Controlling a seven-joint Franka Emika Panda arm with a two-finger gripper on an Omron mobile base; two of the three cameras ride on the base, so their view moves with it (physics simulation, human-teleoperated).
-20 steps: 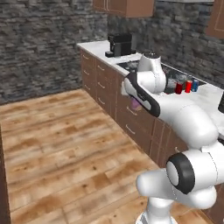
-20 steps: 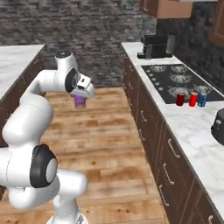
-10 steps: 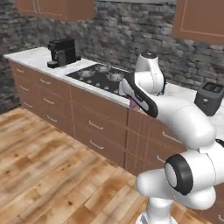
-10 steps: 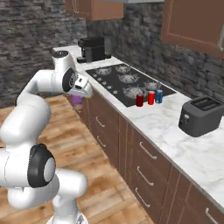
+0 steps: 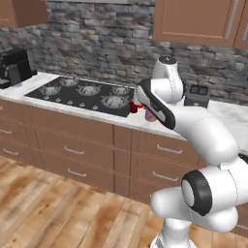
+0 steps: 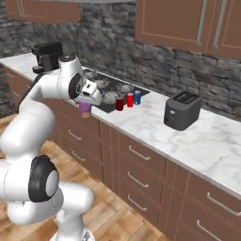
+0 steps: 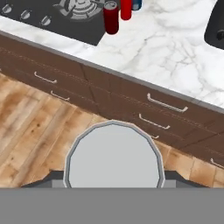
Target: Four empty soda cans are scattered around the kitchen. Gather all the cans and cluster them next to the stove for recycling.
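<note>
- Coffee machine [image 6: 47,55] stands at the far left of the table [image 6: 155,123], beyond the stove [image 6: 109,89], seen from the right base view.
- Stove [image 5: 82,94] lies flush in the marble top; its burners and knob row are plain in the left base view.
- Tool [image 6: 85,104] hangs in front of the cabinet fronts, short of the table edge, closed around the purple-pink can [image 6: 85,108], which is carried upright.
- Dark red can [image 6: 119,104], red can [image 6: 130,100] and blue-and-white can [image 6: 137,97] stand close together on the table just beside the stove's right edge.
- Toaster [image 6: 181,110] sits further right, well apart from the cans.
- Step in hand, as judged: delivery of the fourth can; three appear placed already.
- Next move, as judged: carry the can over the table edge, lower it onto bare marble just beside the cluster without toppling its neighbours, then release.
- Hand view gives the held can's silver top [image 7: 114,155] from above, with the dark red can [image 7: 111,17] and the stove corner ahead; the fingertips themselves are hidden there.
- Left base view hides most of the cluster behind the arm; the right base view shows all three.
</note>
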